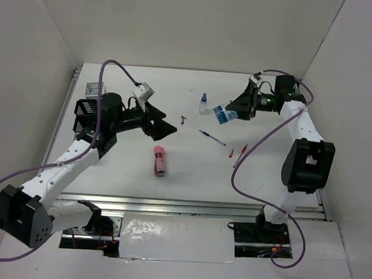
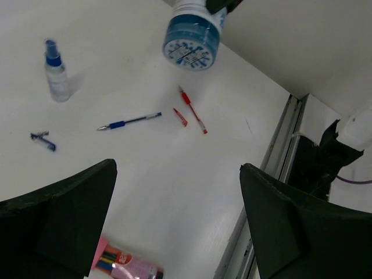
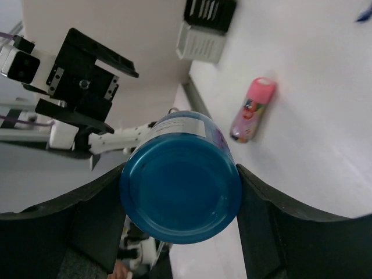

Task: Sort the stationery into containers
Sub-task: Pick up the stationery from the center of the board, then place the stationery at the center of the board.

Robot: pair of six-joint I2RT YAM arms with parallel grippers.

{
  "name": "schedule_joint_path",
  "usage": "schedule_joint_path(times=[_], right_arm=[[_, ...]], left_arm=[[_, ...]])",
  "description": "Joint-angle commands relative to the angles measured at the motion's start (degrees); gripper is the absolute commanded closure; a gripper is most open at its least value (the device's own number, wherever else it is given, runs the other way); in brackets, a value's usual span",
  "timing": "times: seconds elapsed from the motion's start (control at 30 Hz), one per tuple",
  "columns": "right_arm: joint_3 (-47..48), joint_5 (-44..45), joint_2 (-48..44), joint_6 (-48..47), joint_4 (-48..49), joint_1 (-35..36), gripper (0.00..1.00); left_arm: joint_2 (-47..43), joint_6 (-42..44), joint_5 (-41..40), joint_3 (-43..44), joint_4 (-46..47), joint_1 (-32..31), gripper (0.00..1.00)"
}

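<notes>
One round blue-white tin (image 1: 225,114) hangs above the tabletop (image 1: 189,184) just right of centre, clamped across its curved wall by the right end effector (image 1: 231,111). Below and beside it lie the tiny bottle (image 1: 204,104), blue pen (image 1: 211,137) and red pen (image 1: 241,157). The pink capped tube lies nearer the left end effector (image 1: 164,128), which hovers wide open and empty. The white slotted container (image 3: 200,43) and black mesh container (image 3: 209,11) sit side by side, at the far left. The likely trouble is that long carry: the smooth round wall could twist or slip between the fingers, and the path crosses the left arm, risking a knock.
</notes>
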Motion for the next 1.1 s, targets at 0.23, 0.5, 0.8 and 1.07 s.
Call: schedule_joint_path(times=[0.23,0.5,0.8,1.07], right_arm=[[-2.2,-21.3,-7.7,-1.5,-3.4,9.4,1.0],[-2.7,-21.2,-11.9,-0.8,-3.5,13.7,1.0],[-3.3,-21.3,-12.8,-0.6,-3.3,15.3,1.0],[4.3,-21.0,-12.4,-26.7,-23.8,10.4,1.0]], left_arm=[[-4.5,15.4,-19.7,-0.5,9.0,-19.7,0.01],[-1.3,18.3,-28.4,1.0,8.0,-26.3,0.01],[0.6,17.3,-28.4,3.7,5.8,-27.1,0.03],[-3.6,-15.9,0.1,0.2,5.0,-13.8,0.06]])
